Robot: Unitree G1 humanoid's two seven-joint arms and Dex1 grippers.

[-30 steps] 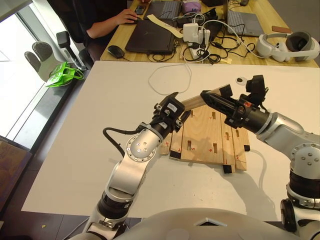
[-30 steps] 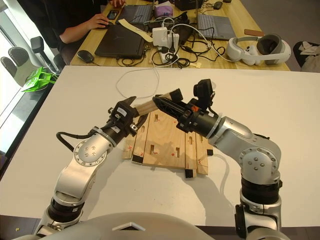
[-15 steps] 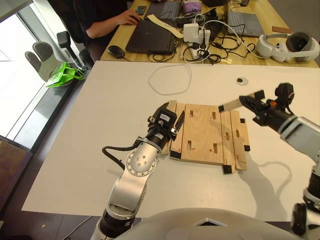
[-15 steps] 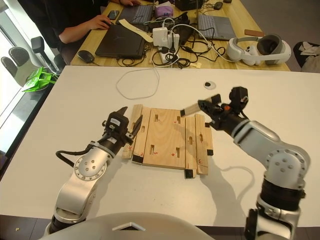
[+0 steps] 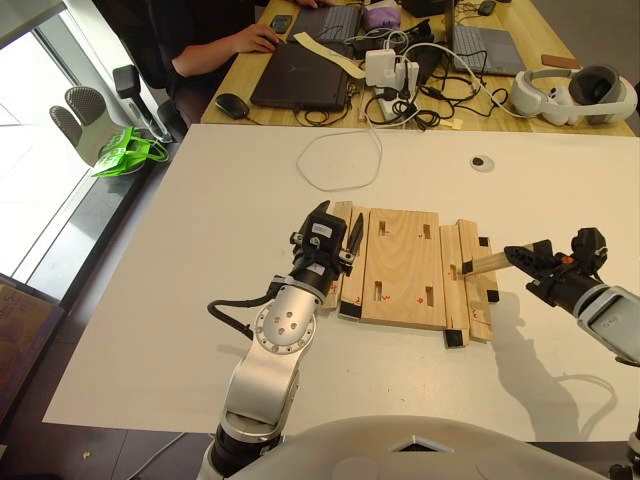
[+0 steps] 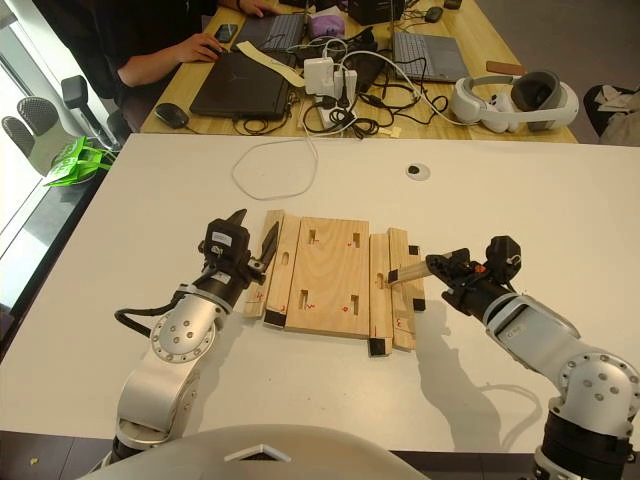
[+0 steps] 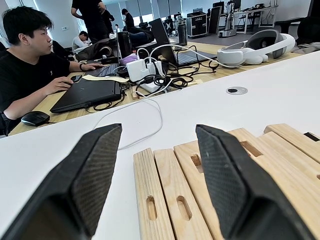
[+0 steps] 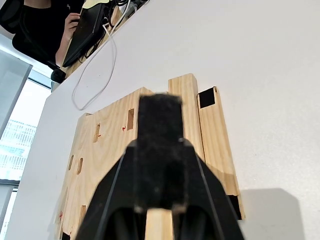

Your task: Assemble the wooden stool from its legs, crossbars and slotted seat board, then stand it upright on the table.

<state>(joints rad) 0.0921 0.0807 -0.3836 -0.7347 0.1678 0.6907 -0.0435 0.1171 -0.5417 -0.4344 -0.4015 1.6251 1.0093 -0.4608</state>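
Observation:
The slotted seat board (image 5: pixel 400 262) lies flat mid-table. Loose slotted slats (image 5: pixel 346 262) lie along its left edge, and slats with black ends (image 5: pixel 480 300) along its right edge. My left gripper (image 5: pixel 336 232) hovers open well above the left slats (image 7: pixel 165 210), with nothing between its fingers (image 7: pixel 95 170). My right gripper (image 6: pixel 443 264) is shut on a short wooden bar (image 6: pixel 408 271). The bar is held tilted, and its free end is low over the right slats. In the right wrist view the shut fingers (image 8: pixel 160 130) hide most of the bar; a bit of wood (image 8: pixel 160 222) shows below them.
A loop of white cable (image 5: pixel 340 155) and a small round disc (image 5: pixel 484 161) lie on the far half of the white table (image 5: pixel 180 300). Behind it is a wooden desk with laptops, a power strip and a headset (image 5: pixel 575 90), where a person sits.
My right gripper has carried the wooden bar from above the board's far left corner rightward and down to the right slats. My left gripper has stayed above the left slats, open.

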